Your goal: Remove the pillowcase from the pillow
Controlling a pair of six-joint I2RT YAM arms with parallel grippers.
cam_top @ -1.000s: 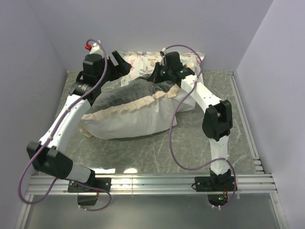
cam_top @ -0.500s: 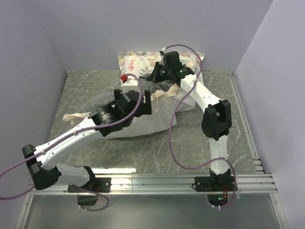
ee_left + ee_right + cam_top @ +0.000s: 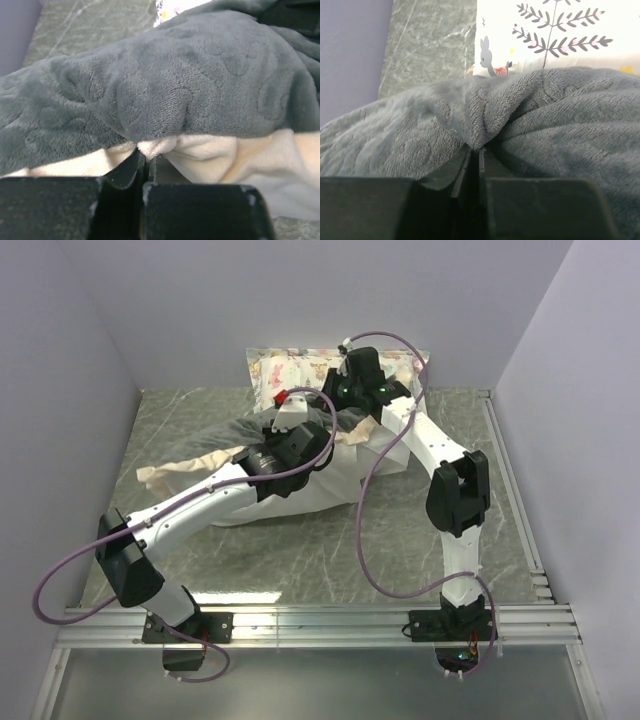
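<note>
Grey plush, cream-frilled pillowcase (image 3: 200, 90): left claw (image 3: 146, 157) clenched on its frill seam, right claw (image 3: 475, 152) clenched on plush farther back, printed pillow lying behind.

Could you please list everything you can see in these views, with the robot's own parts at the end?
pillowcase: one, dark grey plush with cream frill and white cloth, bunched at mid-table
pillow: one, pastel animal print, against the back wall
table: one, grey-green marble pattern, under everything
rail: one, silver, along the near edge
cables: two, purple, one looping along each arm
left arm: one, white and black, reaching in from the near left
left fingers: black, shut on the pillowcase's cream frill edge
right arm: one, white and black, reaching in from the near right
right fingers: black, shut on a grey plush fold
</note>
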